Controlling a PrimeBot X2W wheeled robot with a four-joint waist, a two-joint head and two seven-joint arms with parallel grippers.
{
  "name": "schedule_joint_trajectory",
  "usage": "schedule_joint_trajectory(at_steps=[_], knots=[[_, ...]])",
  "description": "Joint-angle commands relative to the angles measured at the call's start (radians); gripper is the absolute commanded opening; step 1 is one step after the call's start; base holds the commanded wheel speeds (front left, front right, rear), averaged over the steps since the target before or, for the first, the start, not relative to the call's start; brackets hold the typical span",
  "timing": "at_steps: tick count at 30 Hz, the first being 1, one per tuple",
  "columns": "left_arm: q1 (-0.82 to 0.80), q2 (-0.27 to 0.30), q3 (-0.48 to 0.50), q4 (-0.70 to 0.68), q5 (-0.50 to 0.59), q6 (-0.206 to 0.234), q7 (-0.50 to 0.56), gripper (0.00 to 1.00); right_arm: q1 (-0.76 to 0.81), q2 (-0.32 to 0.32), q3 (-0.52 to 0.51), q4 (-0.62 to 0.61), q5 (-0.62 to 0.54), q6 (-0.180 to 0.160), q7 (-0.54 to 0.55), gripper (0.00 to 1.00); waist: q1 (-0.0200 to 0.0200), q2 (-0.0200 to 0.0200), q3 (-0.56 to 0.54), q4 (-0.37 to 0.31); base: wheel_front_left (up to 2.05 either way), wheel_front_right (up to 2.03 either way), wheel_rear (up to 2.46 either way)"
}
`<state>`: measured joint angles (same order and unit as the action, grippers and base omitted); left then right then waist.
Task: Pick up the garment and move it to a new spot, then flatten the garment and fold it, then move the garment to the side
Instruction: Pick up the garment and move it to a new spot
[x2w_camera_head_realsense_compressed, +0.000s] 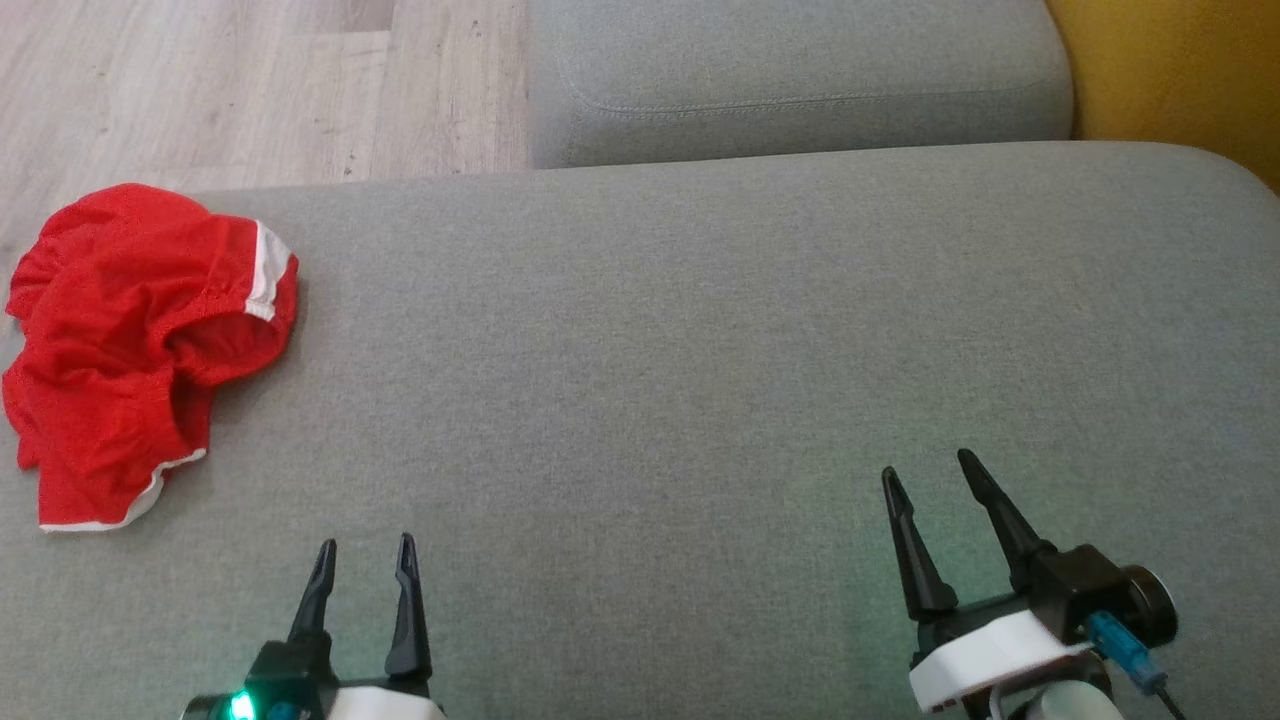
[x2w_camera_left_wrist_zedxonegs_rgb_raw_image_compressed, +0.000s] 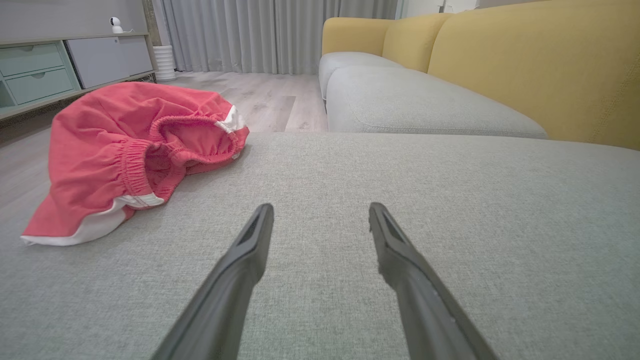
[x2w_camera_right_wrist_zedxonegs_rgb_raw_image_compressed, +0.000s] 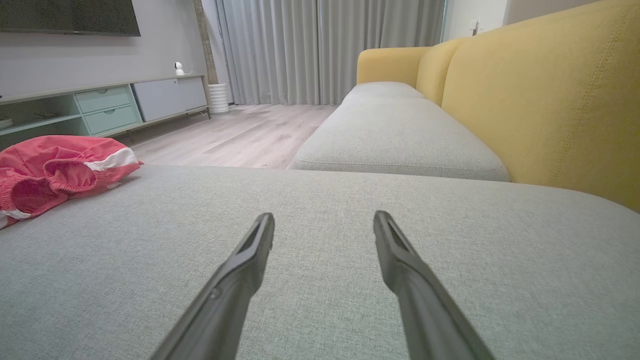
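**Fig. Opening state: garment untouched, both pairs of jaws empty.**

The red, white-trimmed garment (x2w_camera_head_realsense_compressed: 140, 340) lies crumpled at the far left edge of the grey sofa cushion (x2w_camera_head_realsense_compressed: 700, 400), ahead and to the left of my left jaws and well apart from my right jaws. Both pairs are spread wide and pinch nothing, with the dark fingers (x2w_camera_head_realsense_compressed: 408, 600) low over bare fabric. As I judge it, no step is done yet: the pick-up, the move to a new spot, the flattening, the folding and the final shift to the side all remain. The cushion is broad, flat and bare apart from the garment. Beyond it lie a second grey cushion (x2w_camera_head_realsense_compressed: 800, 90) and pale wood floor (x2w_camera_head_realsense_compressed: 250, 90). A yellow backrest (x2w_camera_left_wrist_zedxonegs_rgb_raw_image_compressed: 525, 70) rises on my right, and grey curtains (x2w_camera_left_wrist_zedxonegs_rgb_raw_image_compressed: 275, 30) and a low cabinet with drawers (x2w_camera_left_wrist_zedxonegs_rgb_raw_image_compressed: 40, 70) stand further off.
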<state>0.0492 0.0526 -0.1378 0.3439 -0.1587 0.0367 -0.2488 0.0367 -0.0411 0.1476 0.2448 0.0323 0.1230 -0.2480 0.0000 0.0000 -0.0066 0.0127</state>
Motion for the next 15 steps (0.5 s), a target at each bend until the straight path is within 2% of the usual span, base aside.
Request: schedule_joint_trajectory(at_steps=[1,9,15], knots=[[-0.018,0.012,0.021,-0.027,-0.004,0.007,-0.006,1.0,-0.014,-0.009,0.018,-0.027,-0.003,0.008,-0.014,1.0,0.0,0.0,0.0,0.001,0.0,0.0,0.0],[-0.019,0.013,0.01,-0.027,-0.011,0.009,-0.001,1.0,-0.005,-0.009,0.011,-0.03,-0.001,0.008,-0.014,1.0,0.0,0.0,-0.002,0.018,0.0,0.0,0.0],[-0.032,0.019,0.003,-0.038,-0.01,0.012,0.003,1.0,0.011,-0.009,-0.006,-0.035,0.004,0.008,-0.014,1.0,0.0,0.0,-0.004,0.105,0.0,0.0,0.0]])
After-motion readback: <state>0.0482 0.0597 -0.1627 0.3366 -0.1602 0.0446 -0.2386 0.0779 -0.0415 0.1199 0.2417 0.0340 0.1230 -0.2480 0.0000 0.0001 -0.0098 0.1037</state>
